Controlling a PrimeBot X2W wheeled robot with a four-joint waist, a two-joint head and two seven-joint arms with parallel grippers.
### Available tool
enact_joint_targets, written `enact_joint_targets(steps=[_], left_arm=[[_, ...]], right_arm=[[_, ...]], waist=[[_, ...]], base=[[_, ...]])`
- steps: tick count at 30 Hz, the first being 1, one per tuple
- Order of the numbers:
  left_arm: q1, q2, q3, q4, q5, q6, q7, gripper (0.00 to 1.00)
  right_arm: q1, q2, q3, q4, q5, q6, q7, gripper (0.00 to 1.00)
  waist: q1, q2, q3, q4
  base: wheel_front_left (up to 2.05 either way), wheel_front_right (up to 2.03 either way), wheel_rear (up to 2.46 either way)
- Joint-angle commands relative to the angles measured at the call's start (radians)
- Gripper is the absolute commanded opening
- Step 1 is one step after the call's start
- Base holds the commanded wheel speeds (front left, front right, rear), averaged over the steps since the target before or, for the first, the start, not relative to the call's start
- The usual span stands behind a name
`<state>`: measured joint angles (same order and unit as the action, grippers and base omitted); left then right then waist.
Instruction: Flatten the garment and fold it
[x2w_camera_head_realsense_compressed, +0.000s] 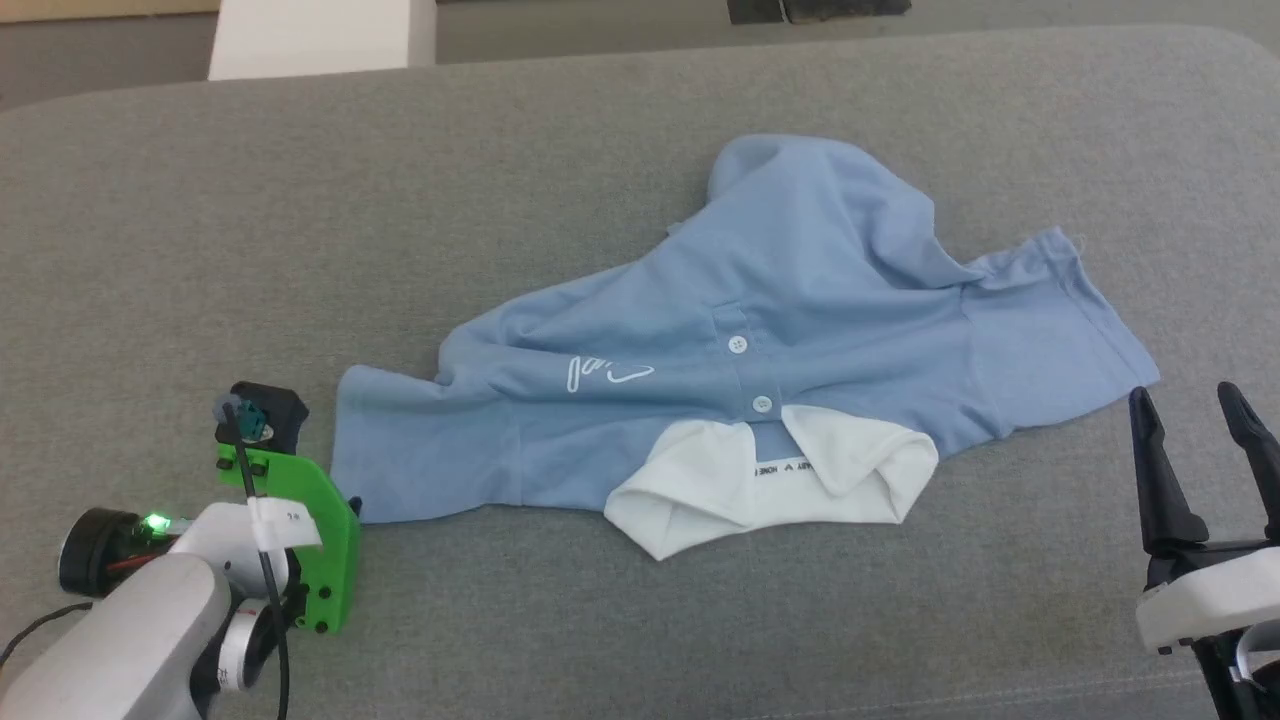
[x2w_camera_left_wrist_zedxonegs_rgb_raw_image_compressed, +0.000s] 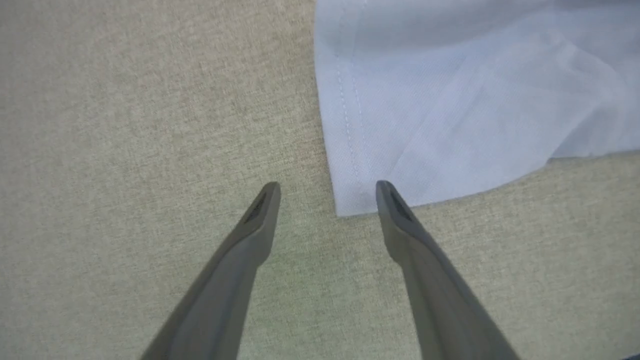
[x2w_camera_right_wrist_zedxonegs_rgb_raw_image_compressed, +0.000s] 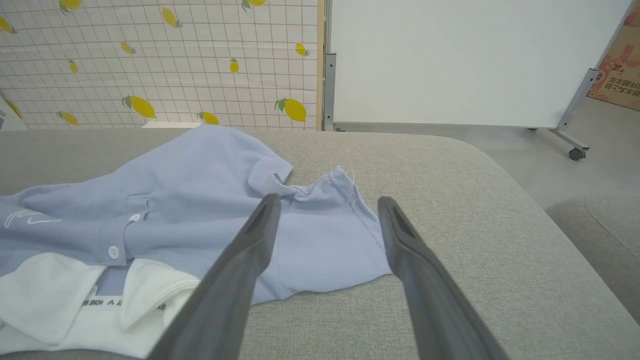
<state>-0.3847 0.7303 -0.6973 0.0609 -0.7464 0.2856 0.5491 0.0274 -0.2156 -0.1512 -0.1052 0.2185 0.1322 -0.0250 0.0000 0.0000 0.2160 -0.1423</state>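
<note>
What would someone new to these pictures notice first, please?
The light blue shirt lies crumpled in the middle of the grey cushioned surface, its white collar nearest the robot. The left hand is open at a hemmed corner; the right hand stands open beside the opposite sleeve.

We are seeing the light blue garment (x2w_camera_head_realsense_compressed: 800, 300) lying rumpled, white collar (x2w_camera_head_realsense_compressed: 700, 490) toward us, one sleeve just ahead of our left claw (x2w_camera_left_wrist_zedxonegs_rgb_raw_image_compressed: 327, 186), the other before our right claw (x2w_camera_head_realsense_compressed: 1182, 392).

Soft, even daylight is filling all three views; shadows are staying faint, and nothing is glaring or blurring.
</note>
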Motion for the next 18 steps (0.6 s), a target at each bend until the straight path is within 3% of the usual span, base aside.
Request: enact_joint_targets(steps=[1, 13, 15, 18], left_arm=[[-0.015, 0.008, 0.002, 0.006, -0.021, 0.006, 0.018, 1.00], [0.016, 0.000, -0.006, 0.033, -0.076, 0.014, 0.080, 1.00], [0.028, -0.005, -0.014, 0.037, -0.088, 0.004, 0.087, 0.00], [0.039, -0.012, -0.016, 0.036, -0.097, -0.006, 0.078, 0.00]], right_arm=[[-0.011, 0.008, -0.003, -0.006, -0.009, -0.002, -0.001, 1.00], [-0.018, 0.027, -0.020, 0.003, -0.027, -0.002, -0.014, 1.00], [-0.018, 0.028, -0.021, 0.004, -0.029, -0.002, -0.013, 1.00], [-0.019, 0.024, -0.024, 0.009, -0.032, -0.002, -0.007, 1.00]], waist=[[0.0000, 0.0000, 0.027, -0.021], [0.0000, 0.0000, 0.068, -0.037], [0.0000, 0.0000, 0.069, -0.034], [0.0000, 0.0000, 0.062, -0.024]], base=[[0.00, 0.00, 0.00], [0.00, 0.00, 0.00], [0.00, 0.00, 0.00], [0.00, 0.00, 0.00]])
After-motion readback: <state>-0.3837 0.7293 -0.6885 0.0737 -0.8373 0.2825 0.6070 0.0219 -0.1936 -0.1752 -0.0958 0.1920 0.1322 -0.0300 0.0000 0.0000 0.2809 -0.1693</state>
